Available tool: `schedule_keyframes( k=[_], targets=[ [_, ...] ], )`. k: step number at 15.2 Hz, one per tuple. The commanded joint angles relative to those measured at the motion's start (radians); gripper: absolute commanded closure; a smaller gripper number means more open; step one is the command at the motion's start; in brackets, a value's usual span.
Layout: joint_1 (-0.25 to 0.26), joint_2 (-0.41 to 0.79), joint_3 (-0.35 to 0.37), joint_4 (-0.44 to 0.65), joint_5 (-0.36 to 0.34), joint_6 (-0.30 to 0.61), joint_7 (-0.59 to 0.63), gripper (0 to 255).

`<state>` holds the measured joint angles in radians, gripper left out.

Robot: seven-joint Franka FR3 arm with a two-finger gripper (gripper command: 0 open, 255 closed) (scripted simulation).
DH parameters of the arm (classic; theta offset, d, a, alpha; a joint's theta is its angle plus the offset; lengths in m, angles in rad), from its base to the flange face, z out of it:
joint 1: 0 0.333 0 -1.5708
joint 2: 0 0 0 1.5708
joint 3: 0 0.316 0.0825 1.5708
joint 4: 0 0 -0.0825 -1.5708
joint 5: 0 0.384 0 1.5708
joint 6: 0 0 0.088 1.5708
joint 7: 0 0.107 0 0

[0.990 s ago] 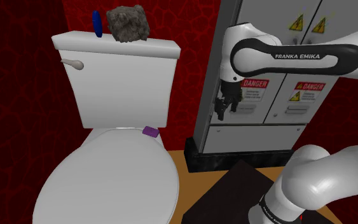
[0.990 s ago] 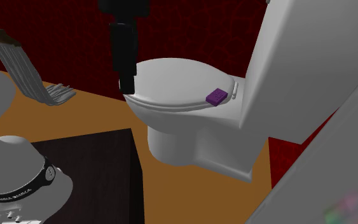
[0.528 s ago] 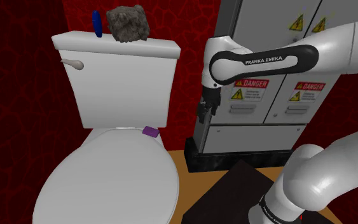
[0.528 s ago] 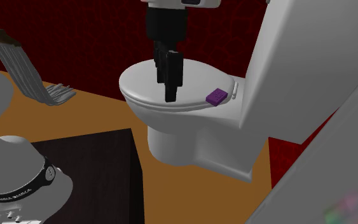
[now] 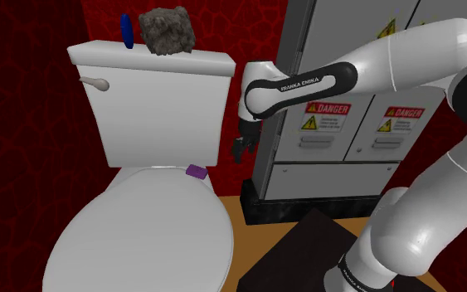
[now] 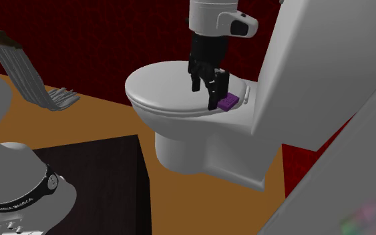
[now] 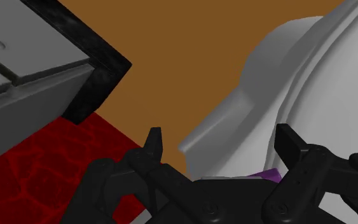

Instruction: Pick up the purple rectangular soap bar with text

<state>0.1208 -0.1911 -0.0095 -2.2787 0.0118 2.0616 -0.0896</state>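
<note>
The purple rectangular soap bar (image 5: 196, 172) lies flat on the white toilet's rim (image 5: 165, 171), at the foot of the tank on the shoulder view's right. My black gripper (image 5: 241, 150) hangs to the right of the bar and a little above it, between the toilet and the grey cabinet. In the second exterior view the gripper (image 6: 205, 95) stands just left of the soap (image 6: 228, 101), in front of the seat lid. The wrist view has both fingers (image 7: 153, 144) apart, the gripper (image 7: 222, 141) open on nothing, and a purple sliver of soap (image 7: 270, 175) by one finger's base.
A grey electrical cabinet (image 5: 347, 99) with danger labels stands close on the shoulder view's right. A grey rock (image 5: 167, 31) and a blue object (image 5: 126, 31) sit on the tank (image 5: 153, 108). A mop (image 6: 29, 73) leans in the second exterior view's left. The dark stand (image 5: 306, 249) is below.
The arm has swung toward the toilet: the gripper moved left in the shoulder view and right in the second exterior view, ending beside the soap. The soap has not moved.
</note>
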Motion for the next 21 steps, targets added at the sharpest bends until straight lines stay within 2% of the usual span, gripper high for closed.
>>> schedule_keyframes(
  k=[1,7,13,21],
  targets=[
    [0.016,0.076,0.008,0.046,0.023,0.044,-0.020,0],
    [0.043,0.270,0.030,0.190,0.087,0.131,-0.103,0],
    [0.062,0.455,0.066,0.364,0.137,0.177,-0.176,0],
    [0.062,0.507,0.068,0.329,0.143,0.263,-0.188,0]
  ],
)
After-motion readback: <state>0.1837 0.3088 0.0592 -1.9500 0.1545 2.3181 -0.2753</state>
